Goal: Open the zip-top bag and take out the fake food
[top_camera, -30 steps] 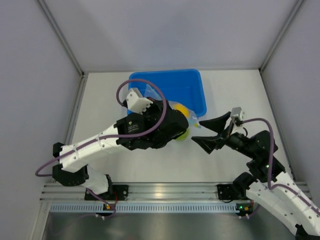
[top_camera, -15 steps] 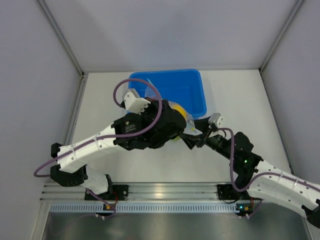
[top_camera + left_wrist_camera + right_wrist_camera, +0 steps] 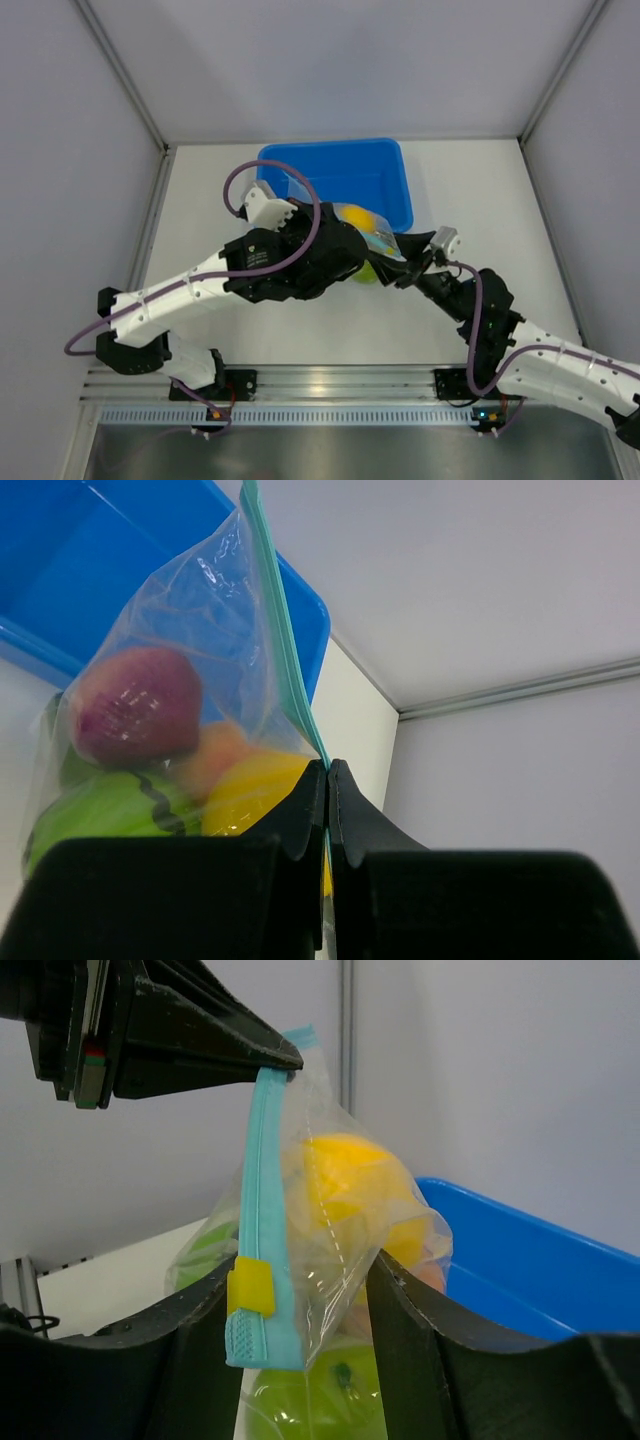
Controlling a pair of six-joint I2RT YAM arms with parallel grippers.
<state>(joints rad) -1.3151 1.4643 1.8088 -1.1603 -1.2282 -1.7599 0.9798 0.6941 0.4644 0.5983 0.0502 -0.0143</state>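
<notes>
The zip-top bag (image 3: pixel 200 610) hangs by its teal zipper strip (image 3: pixel 280 650), and my left gripper (image 3: pixel 327 770) is shut on that strip. Through the clear plastic the fake food shows: a purple fruit (image 3: pixel 135 705), a peach one (image 3: pixel 215 755), a yellow one (image 3: pixel 350 1175) and a lime green one (image 3: pixel 320 1395). My right gripper (image 3: pixel 300 1265) is open, with its fingers on either side of the bag's lower corner. The yellow slider (image 3: pixel 250 1287) is close to its left finger. In the top view the bag (image 3: pixel 372 232) hangs between the two grippers, beside the tub's near right corner.
The blue tub (image 3: pixel 340 165) stands at the back of the table, just behind the bag. Grey walls close in the table on the left, right and back. The left arm's purple cable (image 3: pixel 262 175) loops over the tub's left part.
My right gripper has swung in from the right up to the bag, and its jaws have narrowed around the bag's corner. The left gripper has kept its hold and barely shifted.
</notes>
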